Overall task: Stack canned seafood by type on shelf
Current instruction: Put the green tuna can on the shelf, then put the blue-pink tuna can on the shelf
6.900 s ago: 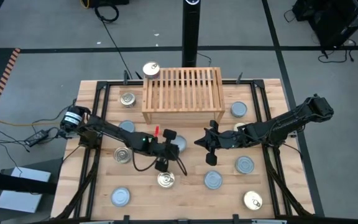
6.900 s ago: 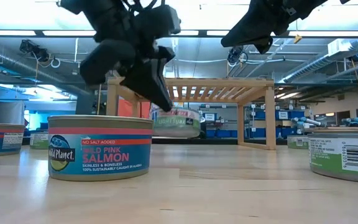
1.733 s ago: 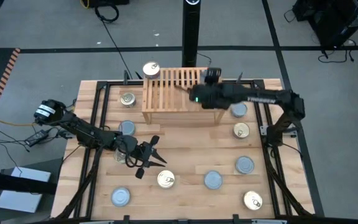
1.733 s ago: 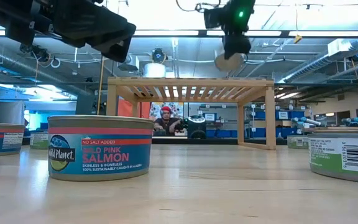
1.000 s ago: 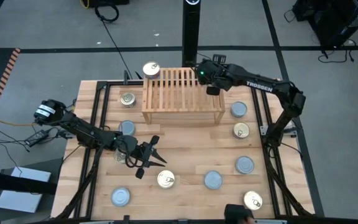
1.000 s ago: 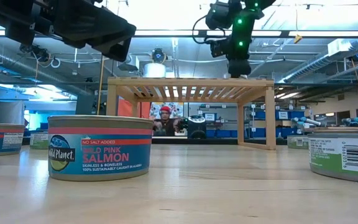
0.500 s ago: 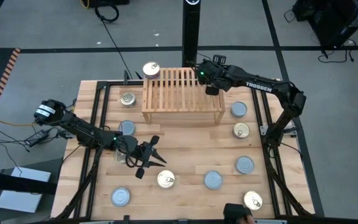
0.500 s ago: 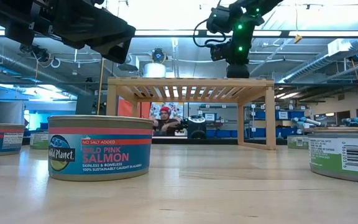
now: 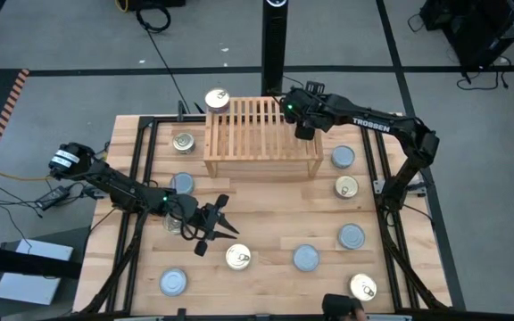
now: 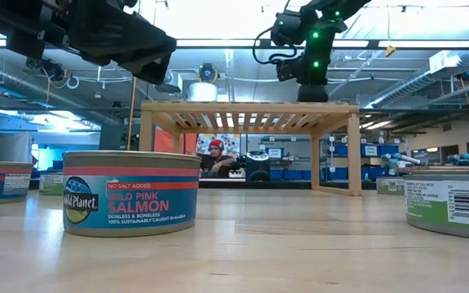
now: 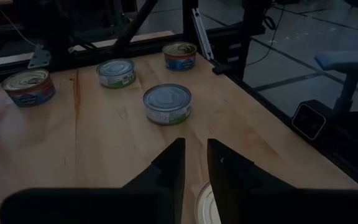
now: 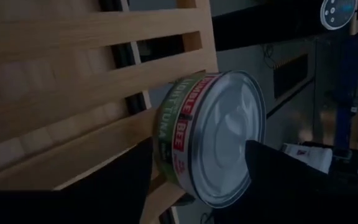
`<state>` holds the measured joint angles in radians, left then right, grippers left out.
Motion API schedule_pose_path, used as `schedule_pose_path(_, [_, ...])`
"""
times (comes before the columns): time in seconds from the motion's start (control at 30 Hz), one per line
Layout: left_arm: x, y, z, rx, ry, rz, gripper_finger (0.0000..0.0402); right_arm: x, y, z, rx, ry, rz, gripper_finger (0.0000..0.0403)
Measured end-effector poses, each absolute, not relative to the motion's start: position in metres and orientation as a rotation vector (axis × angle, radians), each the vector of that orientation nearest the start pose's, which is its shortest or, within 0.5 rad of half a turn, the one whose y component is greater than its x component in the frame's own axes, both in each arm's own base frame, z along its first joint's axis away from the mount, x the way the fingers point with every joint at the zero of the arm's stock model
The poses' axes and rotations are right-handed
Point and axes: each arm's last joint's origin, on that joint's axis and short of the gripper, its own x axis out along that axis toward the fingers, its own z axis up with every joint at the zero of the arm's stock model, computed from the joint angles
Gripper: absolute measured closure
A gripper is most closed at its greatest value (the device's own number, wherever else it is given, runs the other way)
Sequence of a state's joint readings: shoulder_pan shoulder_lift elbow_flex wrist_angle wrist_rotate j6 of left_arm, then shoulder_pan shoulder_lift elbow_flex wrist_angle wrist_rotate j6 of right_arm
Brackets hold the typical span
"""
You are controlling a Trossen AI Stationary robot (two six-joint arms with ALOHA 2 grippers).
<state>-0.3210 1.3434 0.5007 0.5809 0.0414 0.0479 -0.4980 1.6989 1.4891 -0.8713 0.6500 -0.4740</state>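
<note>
Salmon tin (image 10: 131, 193): reading "Wild Planet", "Wild Pink Salmon".
Tuna tin (image 12: 219, 138): sitting on shelf (image 9: 252, 134), 2 o'clock corner.
Right claw (image 12: 197, 163): standing wide around tuna tin.
Left claw (image 11: 194, 155): hanging narrow, holding nothing.

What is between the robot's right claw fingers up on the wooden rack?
A green-labelled tuna tin sits on the shelf slats, between the right gripper's open fingers; the right wrist view shows it.

Pale-lidded tins (image 9: 305, 258): six
Gold-lidded tins (image 9: 237, 258): five
Tin half hidden under an arm (image 9: 172, 224), lid colour unclear: one
Shelf (image 9: 261, 134): one
Robot arms (image 9: 373, 125): two
Person beyond the table (image 10: 216, 156): one
</note>
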Motion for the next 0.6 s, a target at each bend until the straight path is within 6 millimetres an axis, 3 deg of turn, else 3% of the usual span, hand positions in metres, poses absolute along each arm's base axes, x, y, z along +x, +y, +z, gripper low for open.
schedule_pose_path(0.33, [0.247, -0.084, 0.191, 0.082, 0.271, -0.366, 0.0328, 0.310, -0.160, 0.294, -0.536, 1.349, -0.717, 0.0157])
schedule_pose_path(0.6, [0.247, -0.083, 0.188, 0.087, 0.302, -0.361, 0.0328, 0.317, -0.119, 0.299, -0.569, 1.323, -0.696, 0.0248])
